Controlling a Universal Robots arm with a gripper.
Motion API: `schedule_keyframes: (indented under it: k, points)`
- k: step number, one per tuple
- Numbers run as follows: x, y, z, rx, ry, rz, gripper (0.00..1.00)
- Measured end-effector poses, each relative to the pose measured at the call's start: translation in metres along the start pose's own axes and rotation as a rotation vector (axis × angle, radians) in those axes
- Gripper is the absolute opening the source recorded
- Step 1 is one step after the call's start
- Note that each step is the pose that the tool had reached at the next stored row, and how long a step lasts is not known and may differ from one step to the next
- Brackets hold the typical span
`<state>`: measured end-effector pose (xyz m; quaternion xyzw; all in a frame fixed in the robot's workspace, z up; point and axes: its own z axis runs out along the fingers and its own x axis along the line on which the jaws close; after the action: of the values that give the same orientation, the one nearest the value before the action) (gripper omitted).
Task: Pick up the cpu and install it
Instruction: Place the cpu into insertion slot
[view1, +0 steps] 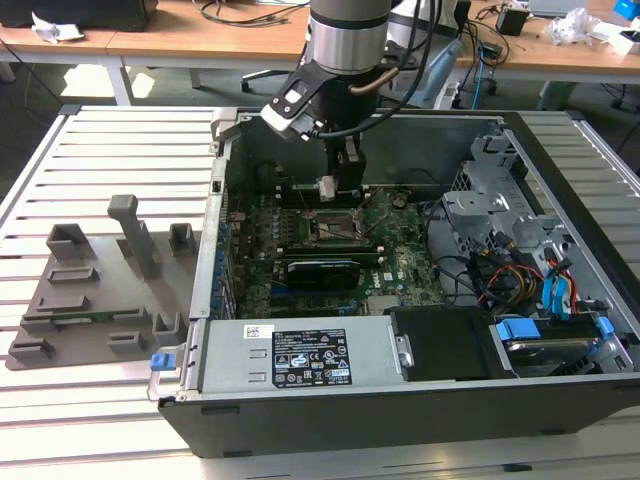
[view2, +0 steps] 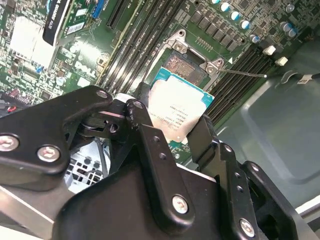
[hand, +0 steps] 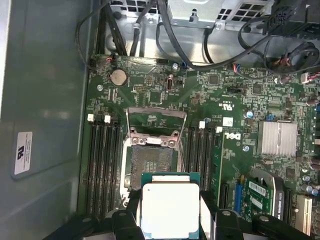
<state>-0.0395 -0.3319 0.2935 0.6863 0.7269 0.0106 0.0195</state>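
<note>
The small, flat, square cpu (hand: 170, 210) with its pale silver-grey metal top is gripped by two opposite edges between the black fingers (view2: 204, 140) of the gripper (hand: 170, 222), whose jaws are closed only to the chip's width. It hangs clear above the square black-and-metal socket (hand: 152, 160), not touching it, and the socket's frame stands open on the green motherboard (hand: 150, 95). In the exterior view the arm reaches down into the far middle of the open dark computer case (view1: 350, 420), which lies on a pale slatted metal table (view1: 100, 150) with a grey moulded fixture (view1: 90, 290) at the exterior view's left.
</note>
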Motion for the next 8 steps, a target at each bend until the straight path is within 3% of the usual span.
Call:
schedule_keyframes:
  k: [8]
  points:
    - [0.0, 0.0, 0.0, 0.001, -0.0032, 0.076, 0.55]
